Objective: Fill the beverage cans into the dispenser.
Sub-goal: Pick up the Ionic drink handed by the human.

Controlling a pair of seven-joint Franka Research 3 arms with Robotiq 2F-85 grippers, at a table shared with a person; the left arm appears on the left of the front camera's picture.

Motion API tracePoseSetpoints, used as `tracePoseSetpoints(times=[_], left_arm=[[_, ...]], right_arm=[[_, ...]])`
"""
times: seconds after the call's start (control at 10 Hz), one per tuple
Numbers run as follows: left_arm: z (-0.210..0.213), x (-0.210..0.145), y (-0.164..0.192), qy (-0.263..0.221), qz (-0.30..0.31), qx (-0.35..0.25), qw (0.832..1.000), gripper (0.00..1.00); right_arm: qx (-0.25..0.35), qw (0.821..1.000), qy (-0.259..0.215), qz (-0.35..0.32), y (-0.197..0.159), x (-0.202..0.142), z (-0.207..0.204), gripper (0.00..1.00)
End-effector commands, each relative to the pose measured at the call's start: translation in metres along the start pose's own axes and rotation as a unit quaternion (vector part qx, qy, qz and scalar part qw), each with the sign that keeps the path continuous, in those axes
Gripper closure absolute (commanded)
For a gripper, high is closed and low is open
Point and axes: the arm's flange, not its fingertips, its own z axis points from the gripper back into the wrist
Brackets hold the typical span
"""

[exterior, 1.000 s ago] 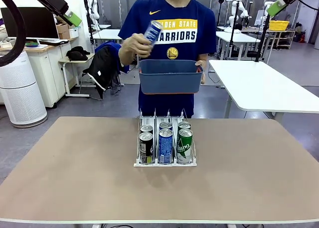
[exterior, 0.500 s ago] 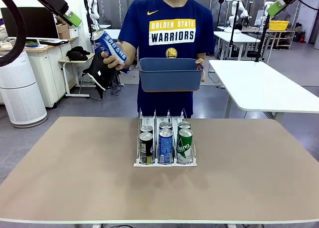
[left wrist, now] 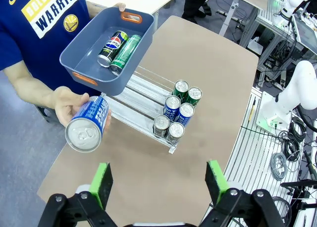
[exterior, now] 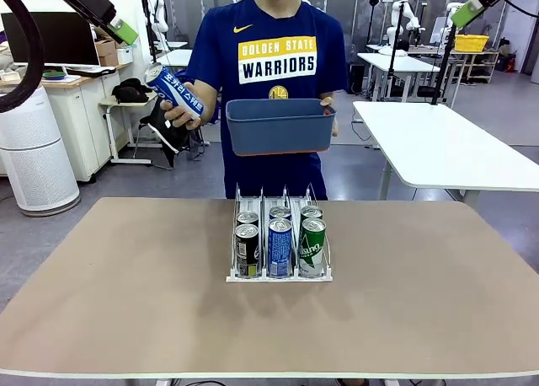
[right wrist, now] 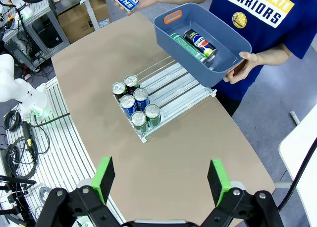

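Observation:
The dispenser (exterior: pixel 278 277) stands mid-table with several beverage cans (exterior: pixel 280 247) at its front: black-and-green left, blue middle, green right. Behind it a person holds a blue-and-white can (exterior: pixel 175 89) out to picture left in one hand and a dark blue bin (exterior: pixel 278 126) in the other. Two more cans (left wrist: pixel 119 44) lie in the bin (left wrist: pixel 84 53). My left gripper (left wrist: pixel 159 182) hangs open high over the table, angled toward the held can (left wrist: pixel 89 128) and the rack (left wrist: pixel 141 95). My right gripper (right wrist: pixel 161 180) is open too, high up and angled toward the rack (right wrist: pixel 173 81).
The brown table (exterior: pixel 126 302) spreads wide on both sides of the rack. A white table (exterior: pixel 446 150) stands behind at the right, and a white air purifier (exterior: pixel 34 158) at the far left. Both arms reach in at the top corners.
The person's hand has carried the blue-and-white can from above the bin out to picture left. The bin has risen a little. Neither gripper has moved.

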Motion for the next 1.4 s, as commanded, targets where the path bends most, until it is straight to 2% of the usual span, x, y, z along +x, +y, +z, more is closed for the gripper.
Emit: tracePoseSetpoints(times=[0.0,1.3], left_arm=[[-0.0004,-0.0016,0.0005,0.002,0.001,-0.001,1.000,0.00],[-0.0004,-0.0016,0.0005,0.002,0.001,-0.001,1.000,0.00]], right_arm=[[0.000,1.000,0.000,0.000,0.0001,0.0000,0.0001,0.00],[0.000,1.000,0.000,0.000,0.0001,0.0000,0.0001,0.00]])
